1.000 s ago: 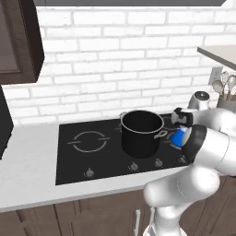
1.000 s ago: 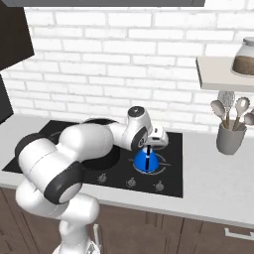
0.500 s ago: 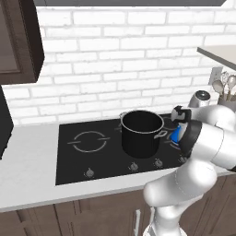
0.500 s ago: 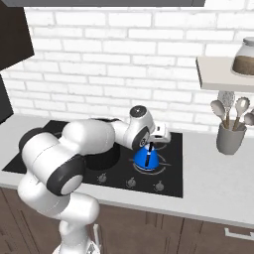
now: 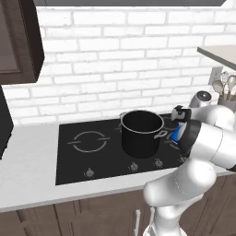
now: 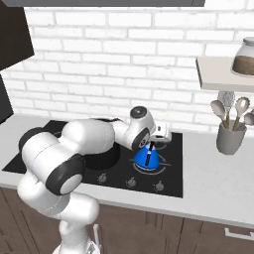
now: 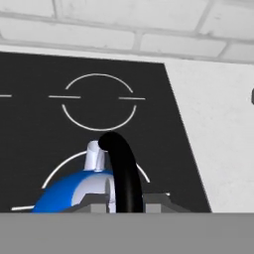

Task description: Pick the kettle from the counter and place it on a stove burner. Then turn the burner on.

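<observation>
The blue kettle is low over the front right stove burner of the black cooktop, and I cannot tell whether it touches the glass. My gripper is shut on its black top handle. In the hand view the gripper clamps that handle, with the blue body and the spout below. The ring lines of the burner curve around the kettle, and no red glow shows. A sliver of the kettle peeks out past my forearm. The pale counter lies to the right.
A large black pot stands on the cooktop just left of the kettle. Several knobs line the cooktop's front edge. A grey utensil holder stands on the counter at the right, under a shelf with a jar. Another burner ring lies behind.
The hand has shifted only slightly. The kettle stays in the grip over the same front right burner.
</observation>
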